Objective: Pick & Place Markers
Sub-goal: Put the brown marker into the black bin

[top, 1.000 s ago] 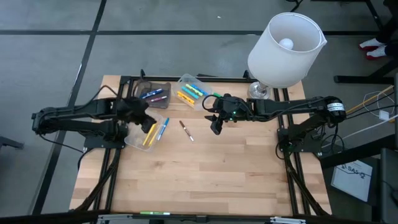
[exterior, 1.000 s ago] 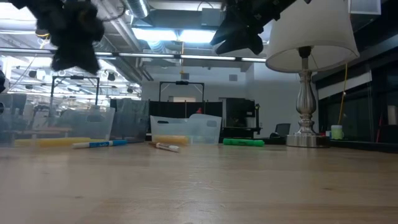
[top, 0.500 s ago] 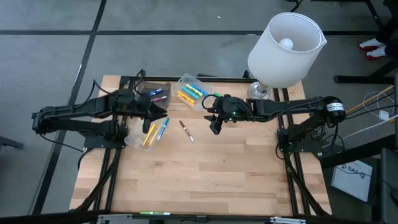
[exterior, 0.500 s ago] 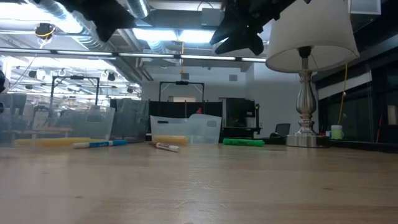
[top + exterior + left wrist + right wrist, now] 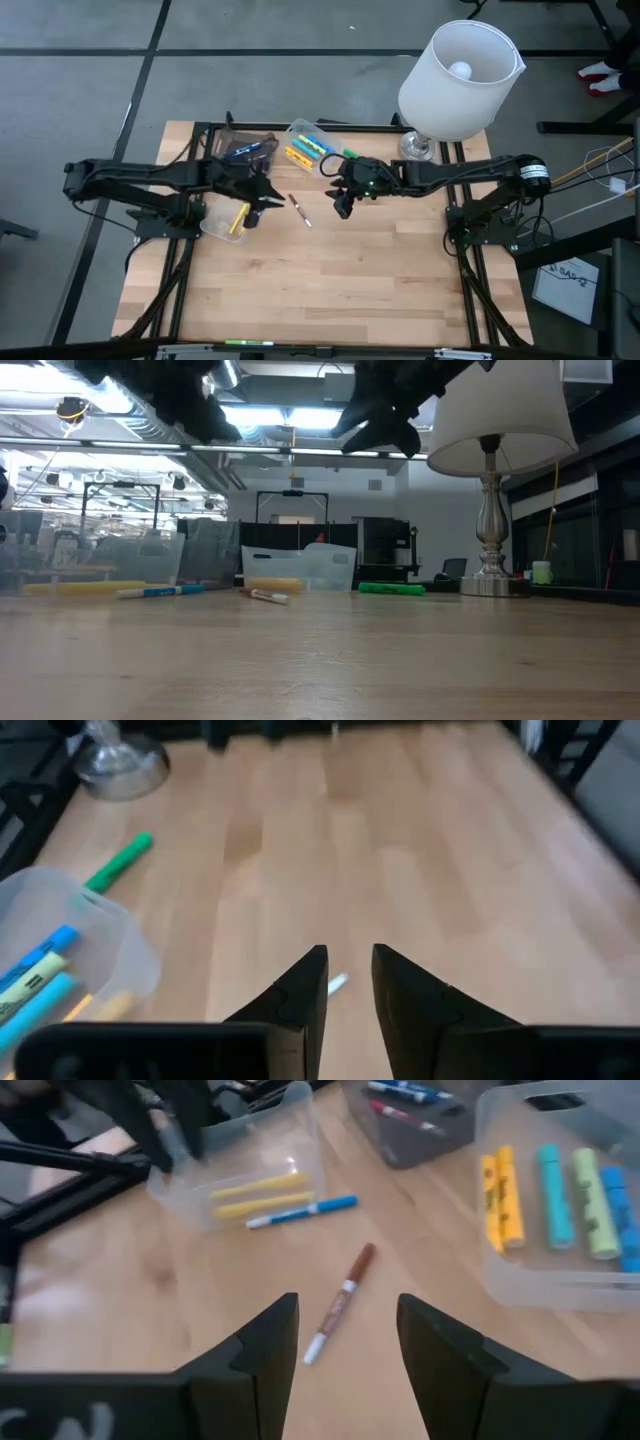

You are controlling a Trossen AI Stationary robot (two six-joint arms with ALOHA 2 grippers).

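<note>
Two dark arms reaching in over the wooden table (image 5: 330, 290), both raised off its surface.

On the left, the left gripper (image 5: 265, 193), hanging just right of a clear tub (image 5: 213, 228) at the table's left side. Fingers (image 5: 300, 990) parted by a narrow gap, released, with nothing between them.

On the right, near the table's middle, the right gripper (image 5: 343, 208), also up in the air. Fingers (image 5: 260, 1345) spread wider, released and empty.

Between the two grippers, flat on the bare wood, a brown marker (image 5: 300, 210) with a white end, untouched by either.

Inside the left tub, two yellow markers (image 5: 260, 1185) side by side. Just outside its open side, on the table, a blue marker (image 5: 300, 1211), mostly hidden under the left gripper from above.

Farther back, a second clear tub (image 5: 500, 1280) holding a row of coloured markers (image 5: 548, 1195) in yellow, blue and green. Left of it, a dark tray (image 5: 262, 140) with a few more markers; colours hard to tell there.

Alone on the wood just right of the far tub, a green marker (image 5: 348, 153), close to the base of a white-shaded lamp (image 5: 460, 80) at the far right corner.
</note>
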